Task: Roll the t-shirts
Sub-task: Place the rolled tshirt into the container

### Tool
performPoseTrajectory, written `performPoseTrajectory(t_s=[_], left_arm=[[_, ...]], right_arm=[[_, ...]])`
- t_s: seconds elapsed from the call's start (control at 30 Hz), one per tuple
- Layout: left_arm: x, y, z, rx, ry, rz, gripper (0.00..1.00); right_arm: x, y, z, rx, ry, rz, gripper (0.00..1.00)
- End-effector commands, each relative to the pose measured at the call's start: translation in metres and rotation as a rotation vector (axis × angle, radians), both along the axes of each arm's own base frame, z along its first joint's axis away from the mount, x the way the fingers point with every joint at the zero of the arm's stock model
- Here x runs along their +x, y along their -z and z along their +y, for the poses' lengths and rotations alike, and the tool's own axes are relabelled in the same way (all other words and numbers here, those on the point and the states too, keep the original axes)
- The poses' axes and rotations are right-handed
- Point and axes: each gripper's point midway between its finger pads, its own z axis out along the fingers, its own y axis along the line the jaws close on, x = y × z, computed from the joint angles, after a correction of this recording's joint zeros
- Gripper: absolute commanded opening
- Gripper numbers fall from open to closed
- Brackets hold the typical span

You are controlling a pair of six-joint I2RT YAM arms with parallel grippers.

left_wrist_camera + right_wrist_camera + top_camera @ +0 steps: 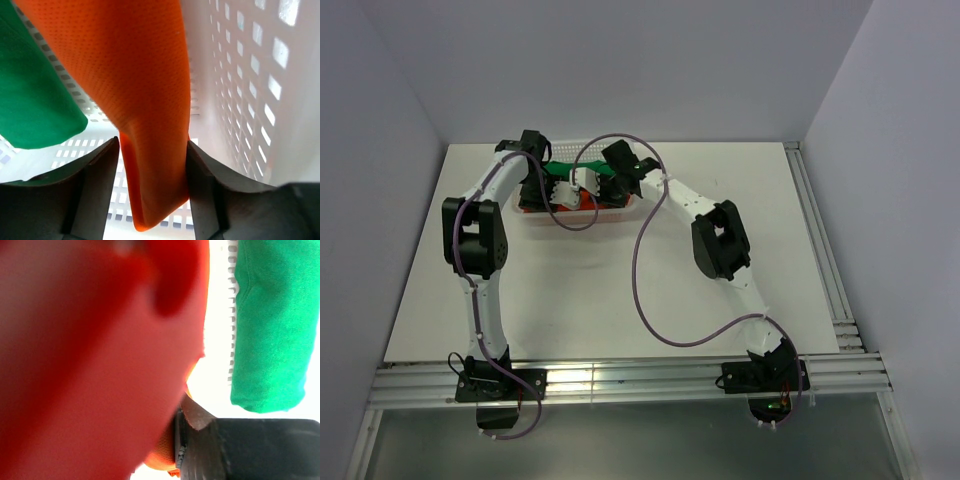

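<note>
- Both arms reach across the bench (740, 260) into the white mesh basket (250, 75) at its far side, where both t-shirts sit. This suggests stowing rather than rolling.
- The left pincer (152, 150) has a finger against each side of the orange-red t-shirt (145, 75) and is opening to let go of the narrow bundle. The bundle lies close to the basket wall, probably to keep it from unrolling.
- The green t-shirt (30, 100) lies beside the orange one inside the basket. It is a compact bundle with a rounded end, and no finger touches it.
- The right pincer (585, 183) is also in the basket. Red cloth pressed against its camera hides one finger, so whether it is clenched or released cannot be told.
- Judged risk: a loosened grip could let the orange bundle spring open.
</note>
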Motion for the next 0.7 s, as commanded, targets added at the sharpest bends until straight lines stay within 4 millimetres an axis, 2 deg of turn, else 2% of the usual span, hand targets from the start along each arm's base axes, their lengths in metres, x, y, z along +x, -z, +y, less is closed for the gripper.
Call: performPoseTrajectory(t_s=[0.0,0.03,0.1,0.2,0.27,0.5,0.67], left_arm=[[-0.003,-0.032,0.001,0.004,0.028,-0.037,0.61],[-0.002,-0.032,0.0,0.003,0.028,-0.04,0.64],[-0.003,-0.034,-0.001,-0.004,0.033,-0.041,0.65],[-0.001,-0.035,-0.003,-0.013,0.033,-0.048,0.63],[0.0,-0.037,-0.003,-0.017,0.035,-0.054,0.61],[0.0,-0.041,-0.006,-0.032,0.044,-0.058,0.6],[-0.01,-0.044,-0.003,-0.008,0.084,-0.019,0.59]], right_arm=[[-0.001,-0.034,-0.004,0.037,0.023,-0.038,0.36],[0.001,-0.035,-0.002,0.045,0.031,-0.046,0.41],[0.0,-0.036,-0.003,0.051,0.034,-0.046,0.42],[-0.001,-0.04,-0.001,0.065,0.036,-0.044,0.43],[0.0,-0.045,0.001,0.083,0.037,-0.05,0.49],[-0.002,-0.062,0.008,0.132,0.023,-0.061,0.51],[-0.006,-0.066,0.009,0.13,0.004,-0.039,0.46]])
